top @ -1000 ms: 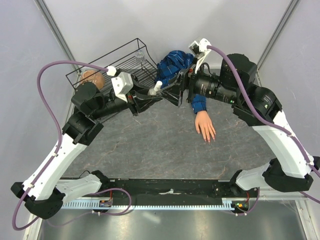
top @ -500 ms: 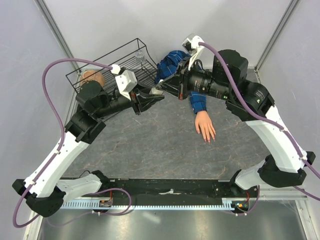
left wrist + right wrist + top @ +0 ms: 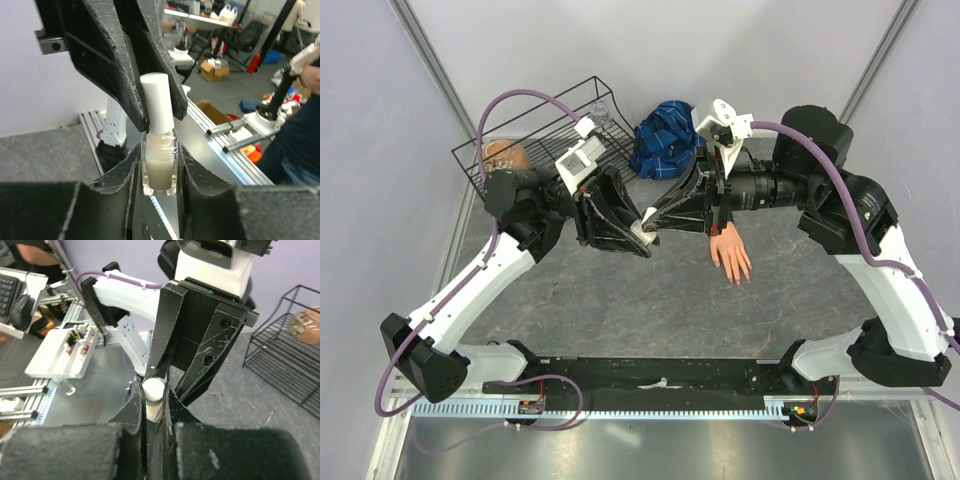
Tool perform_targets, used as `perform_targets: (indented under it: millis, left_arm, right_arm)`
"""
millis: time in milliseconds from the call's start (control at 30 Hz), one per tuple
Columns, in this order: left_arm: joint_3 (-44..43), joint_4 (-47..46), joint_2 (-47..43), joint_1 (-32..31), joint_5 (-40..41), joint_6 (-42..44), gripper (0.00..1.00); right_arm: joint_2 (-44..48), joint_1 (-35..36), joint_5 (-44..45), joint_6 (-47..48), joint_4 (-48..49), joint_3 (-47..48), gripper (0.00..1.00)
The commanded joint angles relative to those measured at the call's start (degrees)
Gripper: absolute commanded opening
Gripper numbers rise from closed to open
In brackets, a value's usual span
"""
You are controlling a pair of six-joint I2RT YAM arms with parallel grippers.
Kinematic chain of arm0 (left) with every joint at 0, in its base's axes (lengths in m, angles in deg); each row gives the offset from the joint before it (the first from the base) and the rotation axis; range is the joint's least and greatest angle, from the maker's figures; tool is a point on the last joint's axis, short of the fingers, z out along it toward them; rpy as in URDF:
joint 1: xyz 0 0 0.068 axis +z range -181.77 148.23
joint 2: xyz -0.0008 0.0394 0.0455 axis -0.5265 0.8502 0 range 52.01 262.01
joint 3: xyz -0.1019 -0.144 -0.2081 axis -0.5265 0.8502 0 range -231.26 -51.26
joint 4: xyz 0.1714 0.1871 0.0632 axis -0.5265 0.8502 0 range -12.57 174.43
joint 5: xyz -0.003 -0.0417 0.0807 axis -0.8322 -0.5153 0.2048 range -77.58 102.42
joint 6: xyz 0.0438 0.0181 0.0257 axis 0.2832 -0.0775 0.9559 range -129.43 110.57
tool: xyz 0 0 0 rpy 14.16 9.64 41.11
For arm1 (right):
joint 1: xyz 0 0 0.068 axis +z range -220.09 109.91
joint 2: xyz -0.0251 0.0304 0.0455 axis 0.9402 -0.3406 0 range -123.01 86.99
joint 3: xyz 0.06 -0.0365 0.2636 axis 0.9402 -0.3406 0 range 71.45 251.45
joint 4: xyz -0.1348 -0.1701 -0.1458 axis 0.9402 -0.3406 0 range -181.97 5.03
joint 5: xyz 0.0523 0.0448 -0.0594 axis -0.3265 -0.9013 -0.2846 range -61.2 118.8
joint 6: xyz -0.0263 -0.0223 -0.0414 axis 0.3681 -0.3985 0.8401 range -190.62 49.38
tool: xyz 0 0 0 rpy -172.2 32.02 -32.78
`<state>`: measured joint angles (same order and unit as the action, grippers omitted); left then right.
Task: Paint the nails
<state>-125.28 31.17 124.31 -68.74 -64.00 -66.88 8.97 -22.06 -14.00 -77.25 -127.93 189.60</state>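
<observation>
My left fingers (image 3: 159, 171) squeeze the little bottle (image 3: 160, 150) tight and my right fingers (image 3: 152, 397) pinch its white cap (image 3: 156, 100) — if I twist crooked, it could slip and spill.

One each: held bottle (image 3: 159, 150), mannequin hand (image 3: 731, 255), rack (image 3: 545, 125)

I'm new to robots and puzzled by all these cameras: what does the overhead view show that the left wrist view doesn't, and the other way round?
Only overhead: the mannequin hand lying on the table, a blue plaid sleeve and a wire rack. Only the left wrist: pale liquid inside the clear bottle, and a cardboard box on the floor beyond. Both: the left claw gripping the bottle's body while the right claw is shut on its white cap.
</observation>
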Motion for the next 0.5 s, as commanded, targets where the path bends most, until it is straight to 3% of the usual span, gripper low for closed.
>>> perform_targets:
  millis: [0, 33, 133, 200, 300, 467]
  left_arm:
    - [-0.86, 1.20, -2.15, 0.23, -0.76, 0.71, 0.02]
    - [-1.82, 15.79, -4.68, 0.23, 3.34, 14.68, 0.02]
    - [-4.37, 40.11, -8.38, 0.14, 16.50, 38.55, 0.02]
    - [-4.91, 44.49, -9.44, 0.14, 22.43, 45.55, 0.02]
    - [-3.86, 45.47, -11.29, 0.06, 30.88, 48.21, 0.02]
    - [-4.29, 45.21, -10.86, -0.21, 31.43, 48.49, 0.02]
  right_arm:
    - [-0.73, 0.31, -3.88, -0.13, 0.95, -0.82, 0.00]
    - [-0.47, 0.31, -0.38, -0.74, 0.95, -0.73, 0.00]
    - [-0.47, 0.31, 6.22, -2.93, 1.21, -0.02, 0.11]
    - [-0.73, 0.40, 8.26, -4.43, 1.47, 0.15, 0.11]
    - [-1.26, 0.31, 12.48, -6.46, 1.83, 0.15, 0.11]
    - [-1.78, 0.40, 15.11, -6.11, 2.09, 0.33, 0.36]
